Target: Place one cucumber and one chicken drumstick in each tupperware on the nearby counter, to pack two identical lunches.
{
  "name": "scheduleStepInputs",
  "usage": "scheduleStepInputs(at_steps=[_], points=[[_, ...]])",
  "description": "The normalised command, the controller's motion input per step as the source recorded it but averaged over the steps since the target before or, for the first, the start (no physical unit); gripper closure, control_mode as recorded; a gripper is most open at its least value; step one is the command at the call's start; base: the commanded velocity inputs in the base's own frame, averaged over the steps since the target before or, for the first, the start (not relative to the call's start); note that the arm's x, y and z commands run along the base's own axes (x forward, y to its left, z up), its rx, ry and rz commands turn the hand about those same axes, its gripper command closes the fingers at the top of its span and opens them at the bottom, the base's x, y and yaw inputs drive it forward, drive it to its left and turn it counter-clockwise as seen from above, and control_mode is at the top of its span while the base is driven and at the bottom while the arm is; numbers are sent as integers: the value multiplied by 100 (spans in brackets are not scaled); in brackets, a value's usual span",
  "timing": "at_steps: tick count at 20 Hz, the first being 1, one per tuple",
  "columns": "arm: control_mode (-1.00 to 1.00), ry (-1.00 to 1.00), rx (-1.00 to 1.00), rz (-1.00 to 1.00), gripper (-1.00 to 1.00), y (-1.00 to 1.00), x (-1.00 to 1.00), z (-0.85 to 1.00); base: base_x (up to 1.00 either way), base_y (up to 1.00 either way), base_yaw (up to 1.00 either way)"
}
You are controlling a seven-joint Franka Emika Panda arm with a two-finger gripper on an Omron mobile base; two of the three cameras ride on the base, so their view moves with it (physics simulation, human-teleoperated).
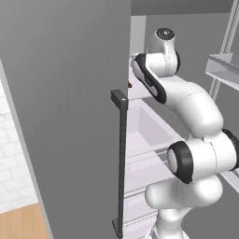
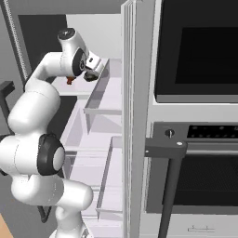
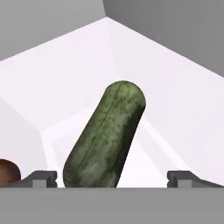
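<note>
Lying between the spread fingers [image 3: 113, 177], an unlabelled cucumber [image 3: 105, 138] shows.

Cucumber [image 3: 105, 140] lying on the fridge shelf [image 3: 175, 109] between the gripper [image 3: 113, 177] fingertips, a round brown item [image 3: 8, 171] at its left, oven [image 2: 200, 116] right of the open fridge.

A kitchen: an open fridge [image 2: 100, 139] with pale shelves stands just left of a built-in black oven [image 2: 200, 153] with a knob and bar handle. Left of the fridge door [image 1: 70, 116] are white tiles and what looks like a wooden floor [image 1: 23, 224].
</note>
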Motion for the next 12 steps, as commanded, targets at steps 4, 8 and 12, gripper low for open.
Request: scheduleStepInputs(at_steps=[4,8,12], points=[[-100,0,-3,-3,-100,0,46,-31,0,0,0],[-100,0,-4,-4,-100,0,33,-32,0,0,0],[-100,0,-2,-8,-100,0,2,-32,0,0,0]])
